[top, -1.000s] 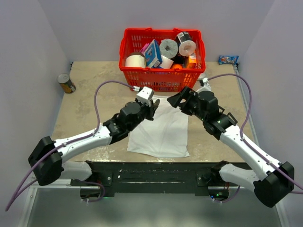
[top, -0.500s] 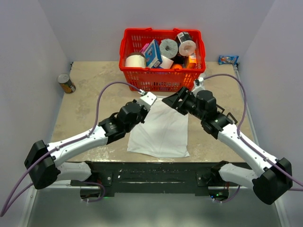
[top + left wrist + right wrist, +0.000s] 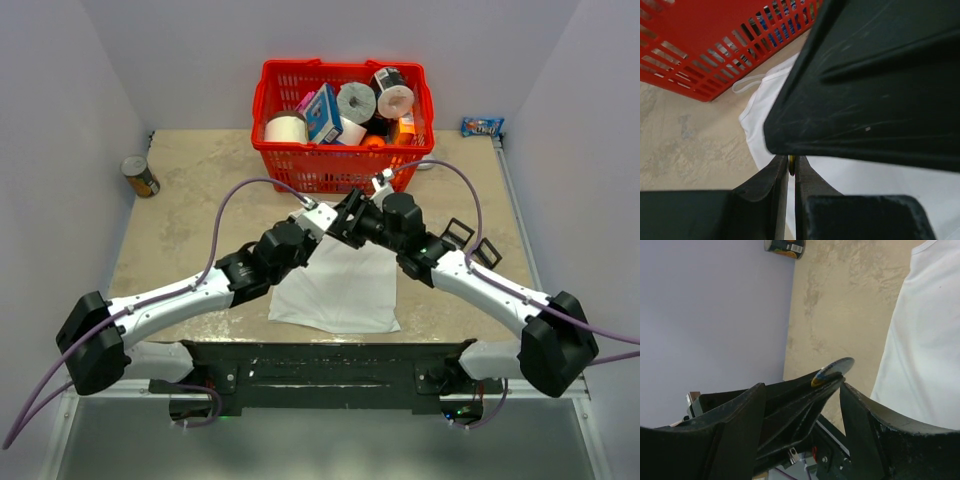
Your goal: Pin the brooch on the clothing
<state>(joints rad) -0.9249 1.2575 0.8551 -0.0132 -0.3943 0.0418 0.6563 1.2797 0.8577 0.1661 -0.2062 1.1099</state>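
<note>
Pinching brooch (image 3: 833, 371) in left gripper (image 3: 791, 169), jaws clamped on its rim, I had right gripper (image 3: 801, 390) jaws apart, straddling it. Brooch sat between right jaws, long axis across gap. Shirt (image 3: 345, 285) lay below both grippers.

Beige, marbled tabletop (image 3: 180, 200) is enclosed on left, back & right by plain pale lavender-grey walls (image 3: 60, 100). A black base plate (image 3: 330, 365) is fixed along its near edge, w/ a grey surface (image 3: 330, 450) seen below. Scene is lit evenly; shadows are faint.
</note>
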